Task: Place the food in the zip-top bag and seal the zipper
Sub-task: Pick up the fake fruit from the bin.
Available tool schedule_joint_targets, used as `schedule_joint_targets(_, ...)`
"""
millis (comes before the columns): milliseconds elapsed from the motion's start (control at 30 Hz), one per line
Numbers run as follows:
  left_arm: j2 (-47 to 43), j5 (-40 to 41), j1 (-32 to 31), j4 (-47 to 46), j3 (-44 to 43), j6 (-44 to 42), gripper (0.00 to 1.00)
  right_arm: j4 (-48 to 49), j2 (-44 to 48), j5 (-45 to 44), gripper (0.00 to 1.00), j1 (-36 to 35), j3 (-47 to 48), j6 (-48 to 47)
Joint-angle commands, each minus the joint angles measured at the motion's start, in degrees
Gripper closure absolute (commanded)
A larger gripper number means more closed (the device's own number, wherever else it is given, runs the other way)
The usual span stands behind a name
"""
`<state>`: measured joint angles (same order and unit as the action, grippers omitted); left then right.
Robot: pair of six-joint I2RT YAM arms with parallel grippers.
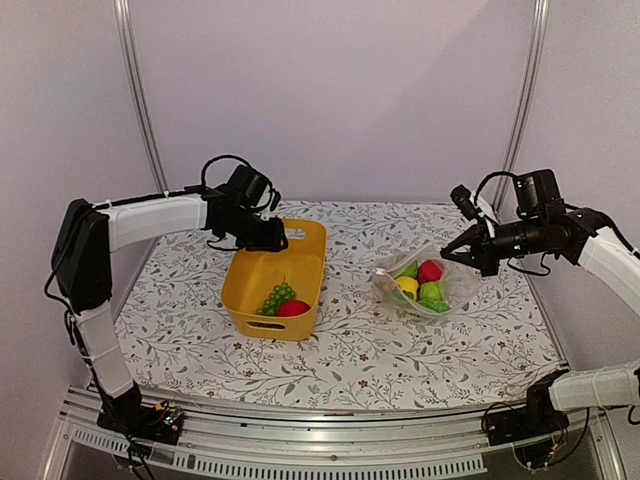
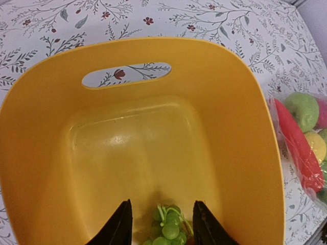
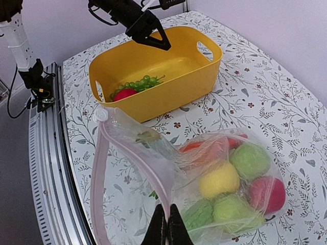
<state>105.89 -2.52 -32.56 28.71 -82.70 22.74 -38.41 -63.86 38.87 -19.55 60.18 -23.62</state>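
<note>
The clear zip-top bag [image 1: 425, 285] lies right of centre and holds green, yellow and red toy food [image 3: 225, 178]. Its pale pink zipper [image 3: 99, 168] gapes open towards the table's near edge. My right gripper [image 3: 166, 224] is shut on the zipper edge and holds the mouth up; it also shows in the top view [image 1: 452, 253]. A bunch of green grapes [image 1: 279, 297] and a red piece [image 1: 293, 308] lie in the yellow tub [image 1: 250, 285]. My left gripper [image 2: 161, 227] is open above the grapes [image 2: 171, 227], over the tub's far end [image 1: 262, 238].
The tub [image 2: 245, 153] has a handle slot [image 2: 125, 74] in its wall. The flowered tablecloth [image 1: 400, 350] covers the table. A metal rail [image 1: 300, 435] runs along the near edge. The bag's side with a red piece shows at the right of the left wrist view [image 2: 301, 148].
</note>
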Motion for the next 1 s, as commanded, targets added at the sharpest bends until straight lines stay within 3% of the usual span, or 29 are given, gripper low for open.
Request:
schedule_joint_targets(0,5.6,2.3,0.4,5.2,-4.0,2.6,0.6,1.0,1.3,-0.6,1.0,-0.2,-0.7,-0.5)
schedule_joint_targets(533,8.9,-5.9,0.7,0.7,0.4,4.6,0.67,1.2,-0.3,0.0,1.0,-0.3,-0.4,-0.4)
schedule_joint_targets(967,11.0,-5.9,0.5,0.8,0.2,3.9,0.72,1.2,0.0,0.1,1.0,-0.3,-0.8,-0.4)
